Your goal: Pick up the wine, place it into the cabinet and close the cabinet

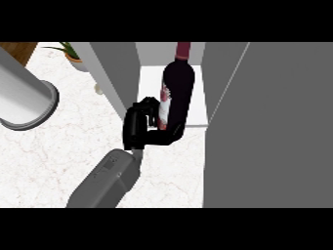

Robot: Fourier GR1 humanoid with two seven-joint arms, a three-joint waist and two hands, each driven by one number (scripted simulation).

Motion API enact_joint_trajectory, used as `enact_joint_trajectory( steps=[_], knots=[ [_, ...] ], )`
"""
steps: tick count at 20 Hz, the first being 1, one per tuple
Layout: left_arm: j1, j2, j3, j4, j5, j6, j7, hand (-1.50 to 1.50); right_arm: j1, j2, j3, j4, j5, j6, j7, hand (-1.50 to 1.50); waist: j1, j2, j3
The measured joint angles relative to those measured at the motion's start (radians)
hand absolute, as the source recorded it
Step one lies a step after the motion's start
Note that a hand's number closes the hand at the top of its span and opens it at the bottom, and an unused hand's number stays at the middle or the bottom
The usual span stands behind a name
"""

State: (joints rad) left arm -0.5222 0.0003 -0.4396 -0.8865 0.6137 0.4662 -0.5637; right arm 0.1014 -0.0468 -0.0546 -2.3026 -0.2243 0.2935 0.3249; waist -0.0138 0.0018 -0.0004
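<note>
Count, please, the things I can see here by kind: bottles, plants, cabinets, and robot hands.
Wine bottle: 1
Potted plant: 1
Cabinet: 1
Robot hand: 1, curled round the wine bottle
Total: 4

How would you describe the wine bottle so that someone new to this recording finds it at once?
Start at the grey cabinet filling the view's right side and find its open white compartment. The wine bottle stands at that opening, gripped by the black hand. It is the only dark, dark-red-capped thing there, with a pale label.
</note>
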Motion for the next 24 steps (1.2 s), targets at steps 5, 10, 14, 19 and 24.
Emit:
enact_joint_trajectory(
  steps=[5, 10, 14, 19, 24],
  knots=[
    [-0.022, 0.0, 0.002, 0.075, 0.108, -0.064, -0.077, 1.5, -0.019, 0.004, 0.009, 0.001, 0.005, -0.012, 0.017, -1.5, -0.001, 0.0, 0.0],
    [-0.09, 0.0, -0.002, 0.184, 0.186, -0.123, -0.113, 1.5, -0.022, 0.001, 0.007, 0.017, 0.001, -0.008, 0.015, -1.5, -0.003, 0.001, 0.0],
    [-0.149, 0.0, -0.002, 0.264, 0.217, -0.161, -0.125, 1.5, -0.03, -0.003, -0.016, 0.051, -0.013, 0.003, -0.013, -1.5, -0.004, 0.002, 0.0],
    [-0.202, 0.0, -0.026, 0.332, 0.281, -0.175, -0.143, 1.5, -0.031, -0.006, -0.018, 0.053, -0.018, 0.008, -0.013, -1.5, -0.009, 0.003, 0.0],
    [-0.286, 0.0, -0.015, 0.401, 0.337, -0.195, -0.143, 1.5, -0.024, -0.012, -0.023, 0.038, -0.036, 0.01, 0.003, -1.5, -0.016, 0.004, 0.0]
  ],
)
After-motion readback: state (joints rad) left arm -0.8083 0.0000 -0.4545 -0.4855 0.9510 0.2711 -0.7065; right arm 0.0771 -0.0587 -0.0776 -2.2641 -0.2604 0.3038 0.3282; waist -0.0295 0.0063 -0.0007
